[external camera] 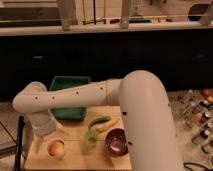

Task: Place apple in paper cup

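The big white robot arm (100,95) comes in from the right side of the view & reaches across to the left. It goes over a wood table (75,161). At the back of the table sits a green tray (69,85), partly behind the arm.

The gripper (41,141) hangs down off the arm's end, at the table's left edge. Its fingers are apart & hold nothing. It is just beside the paper cup, on the cup's left, & a bit higher up.

Near the front right of the table is a dark maroon bowl (116,142). Behind it lie 2 long veg, a green one (99,121) & a yellow one (109,125), touching or nearly so. A pale green cup (90,139) stands just left of the bowl.

The white paper cup (56,155) stands at the front left of the table, upright. The apple (56,147) sits inside it, orange-red w/ a yellowish patch, its top poking over the rim.

Off the table, on the far right of the view, are some small bottles (198,114).
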`<state>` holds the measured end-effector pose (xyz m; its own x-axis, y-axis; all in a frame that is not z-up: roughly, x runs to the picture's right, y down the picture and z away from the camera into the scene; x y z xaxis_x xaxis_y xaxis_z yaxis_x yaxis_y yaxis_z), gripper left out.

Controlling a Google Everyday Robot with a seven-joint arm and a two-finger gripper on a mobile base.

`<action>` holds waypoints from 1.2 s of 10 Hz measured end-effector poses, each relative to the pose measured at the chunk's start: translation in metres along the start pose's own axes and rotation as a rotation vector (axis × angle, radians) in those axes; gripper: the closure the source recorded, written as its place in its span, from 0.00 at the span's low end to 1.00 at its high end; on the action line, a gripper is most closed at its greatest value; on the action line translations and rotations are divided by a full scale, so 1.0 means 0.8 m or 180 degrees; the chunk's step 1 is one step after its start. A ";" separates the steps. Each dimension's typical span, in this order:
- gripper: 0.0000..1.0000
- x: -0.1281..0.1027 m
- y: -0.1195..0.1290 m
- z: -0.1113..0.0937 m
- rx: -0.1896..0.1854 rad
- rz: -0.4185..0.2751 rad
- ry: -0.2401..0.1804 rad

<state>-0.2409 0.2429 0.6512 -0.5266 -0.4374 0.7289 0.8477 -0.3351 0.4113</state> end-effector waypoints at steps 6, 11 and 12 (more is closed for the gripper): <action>0.20 -0.004 0.007 -0.014 -0.0059 -0.0017 0.0148; 0.20 -0.004 0.006 -0.014 -0.0058 -0.0020 0.0148; 0.20 -0.004 0.006 -0.014 -0.0058 -0.0019 0.0148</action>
<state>-0.2359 0.2333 0.6451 -0.5345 -0.4736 0.7000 0.8434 -0.3528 0.4053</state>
